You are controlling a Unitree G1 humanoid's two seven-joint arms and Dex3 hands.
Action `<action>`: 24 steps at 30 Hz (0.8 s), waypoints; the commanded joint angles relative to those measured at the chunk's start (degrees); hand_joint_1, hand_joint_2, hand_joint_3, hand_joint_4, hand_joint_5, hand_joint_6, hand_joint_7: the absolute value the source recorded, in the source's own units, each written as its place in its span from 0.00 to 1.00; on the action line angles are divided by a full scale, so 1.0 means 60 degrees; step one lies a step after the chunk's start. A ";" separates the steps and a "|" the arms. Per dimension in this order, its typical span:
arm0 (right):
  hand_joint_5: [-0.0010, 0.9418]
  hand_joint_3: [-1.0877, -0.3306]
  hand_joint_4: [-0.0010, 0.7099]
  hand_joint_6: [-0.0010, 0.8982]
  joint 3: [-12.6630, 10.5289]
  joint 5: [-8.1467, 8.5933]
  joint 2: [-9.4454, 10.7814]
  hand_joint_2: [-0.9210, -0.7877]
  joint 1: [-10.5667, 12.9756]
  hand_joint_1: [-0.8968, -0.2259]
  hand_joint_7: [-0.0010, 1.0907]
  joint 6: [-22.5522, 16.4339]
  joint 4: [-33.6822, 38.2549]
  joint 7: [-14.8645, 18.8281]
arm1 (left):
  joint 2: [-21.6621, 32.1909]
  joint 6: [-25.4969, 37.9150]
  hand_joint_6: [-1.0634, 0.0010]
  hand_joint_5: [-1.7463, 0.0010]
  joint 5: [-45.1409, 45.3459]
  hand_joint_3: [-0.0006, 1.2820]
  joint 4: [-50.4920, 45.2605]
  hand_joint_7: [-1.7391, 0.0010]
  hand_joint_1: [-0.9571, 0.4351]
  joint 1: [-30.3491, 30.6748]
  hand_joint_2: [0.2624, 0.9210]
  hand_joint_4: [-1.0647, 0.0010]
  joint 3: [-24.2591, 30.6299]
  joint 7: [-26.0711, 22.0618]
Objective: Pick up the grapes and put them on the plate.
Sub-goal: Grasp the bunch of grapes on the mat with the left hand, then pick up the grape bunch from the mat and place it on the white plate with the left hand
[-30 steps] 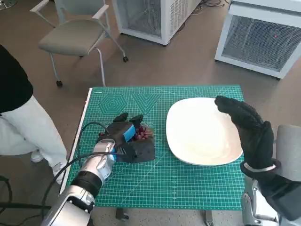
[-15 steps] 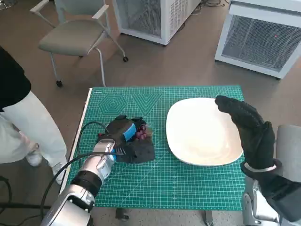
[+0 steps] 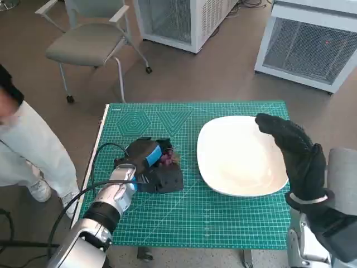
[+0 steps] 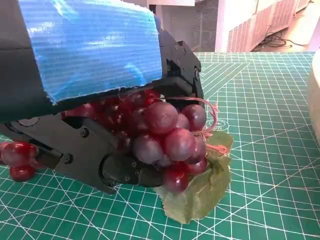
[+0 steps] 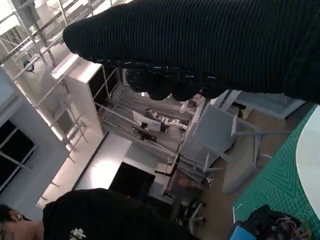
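A bunch of dark red grapes point(image 4: 165, 137) with a green leaf lies on the green cutting mat, and in the head view only a little of the grapes point(image 3: 167, 161) shows. My left hand point(image 3: 149, 162) covers the bunch with its black fingers point(image 4: 125, 170) closed around it. The bunch touches the mat, to the left of the white plate point(image 3: 240, 156), which has nothing on it. My gloved right hand point(image 3: 295, 153) hovers raised over the plate's right rim, holding nothing, its fingers extended; the glove point(image 5: 200, 45) fills the right wrist view's top.
The mat point(image 3: 189, 212) covers the small table. A grey chair point(image 3: 89, 39) stands behind it, and white cabinets point(image 3: 312, 44) at the back right. A person in white trousers point(image 3: 33, 156) stands at the table's left edge; the person's dark top point(image 5: 100, 215) shows in the right wrist view.
My left hand's fingers have curled in around the grapes, hiding more of them. The person at the left has shifted. My right hand has stayed still.
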 commanded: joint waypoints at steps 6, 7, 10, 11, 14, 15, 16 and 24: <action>0.00 0.45 0.46 0.00 -0.0023 -0.0075 -0.0061 0.00 0.0095 0.44 0.63 0.0048 0.0117 0.0009 | 0.0144 -0.0228 0.42 0.23 -0.0168 0.08 -0.0117 0.39 0.69 0.0042 1.00 0.41 0.0037 -0.0043; 0.00 0.45 0.46 0.00 -0.0026 -0.0076 -0.0064 0.00 0.0099 0.44 0.63 0.0045 0.0108 0.0006 | 0.0158 -0.0241 0.42 0.22 -0.0182 0.08 -0.0155 0.40 0.69 0.0043 1.00 0.41 0.0046 -0.0050; 0.00 0.45 0.46 0.00 -0.0038 -0.0072 -0.0077 0.00 0.0095 0.43 0.63 0.0057 0.0085 -0.0005 | 0.0240 -0.0237 0.41 0.22 -0.0224 0.08 -0.0519 0.40 0.69 0.0046 1.00 0.41 0.0083 -0.0064; 0.00 0.45 0.46 0.00 -0.0043 -0.0069 -0.0082 0.00 0.0091 0.43 0.63 0.0068 0.0075 -0.0009 | 0.0280 -0.0219 0.41 0.22 -0.0239 0.08 -0.0718 0.40 0.69 0.0050 1.00 0.41 0.0097 -0.0075; 0.00 0.46 0.46 0.00 -0.0057 -0.0066 -0.0095 0.00 0.0083 0.44 0.63 0.0092 0.0046 -0.0022 | 0.0402 -0.0125 0.42 0.22 -0.0269 0.09 -0.1361 0.39 0.69 0.0110 1.00 0.41 0.0147 -0.0169; 0.00 0.46 0.46 0.00 -0.0064 -0.0065 -0.0101 0.00 0.0078 0.44 0.63 0.0095 0.0044 -0.0024 | 0.0451 -0.0073 0.42 0.22 -0.0275 0.09 -0.1635 0.39 0.69 0.0152 1.00 0.42 0.0174 -0.0230; 0.00 0.46 0.46 0.00 -0.0071 -0.0064 -0.0106 0.00 0.0072 0.44 0.63 0.0096 0.0044 -0.0027 | 0.0502 -0.0012 0.42 0.22 -0.0280 0.09 -0.1928 0.38 0.69 0.0201 1.00 0.42 0.0204 -0.0300; 0.00 0.46 0.46 0.00 -0.0134 -0.0025 -0.0121 0.00 0.0021 0.44 0.63 0.0062 0.0114 -0.0027 | 0.0961 0.0515 0.44 0.10 -0.0346 0.44 -0.4706 0.33 0.69 0.0867 0.68 0.53 0.0584 -0.0933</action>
